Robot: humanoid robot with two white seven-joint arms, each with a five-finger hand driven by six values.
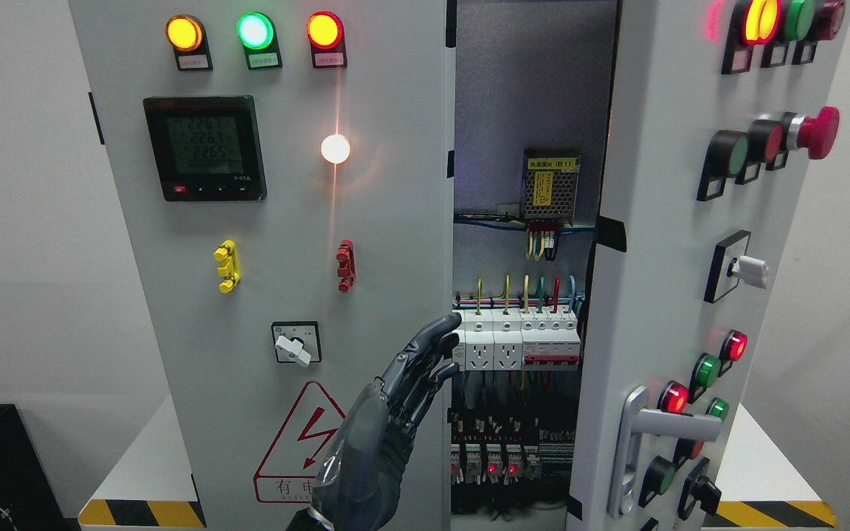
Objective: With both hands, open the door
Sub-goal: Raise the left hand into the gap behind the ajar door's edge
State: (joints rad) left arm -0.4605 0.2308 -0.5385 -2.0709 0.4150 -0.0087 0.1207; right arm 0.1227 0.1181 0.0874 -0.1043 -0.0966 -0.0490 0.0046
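We see light grey cabinet doors (395,221), orange, green, red lamps (254,31), yellow clip (226,265), red clip (345,265), red-white warning triangle (299,442), dark grey left hand (403,391), yellow-black striped tabletop edge (137,512), red mushroom button (820,133).

Left door (277,243) stands closed and faces us; right door (698,295) is swung out toward us, its handle (643,442) low on its near edge. Between them the cabinet interior (528,96) shows, with a power supply (550,188) mounted high at the back and a row of breakers (517,343) below it. One hand (406,387) rises from the bottom edge left of the middle, in front of the left door's inner edge, fingertips (451,322) just beside the breakers.
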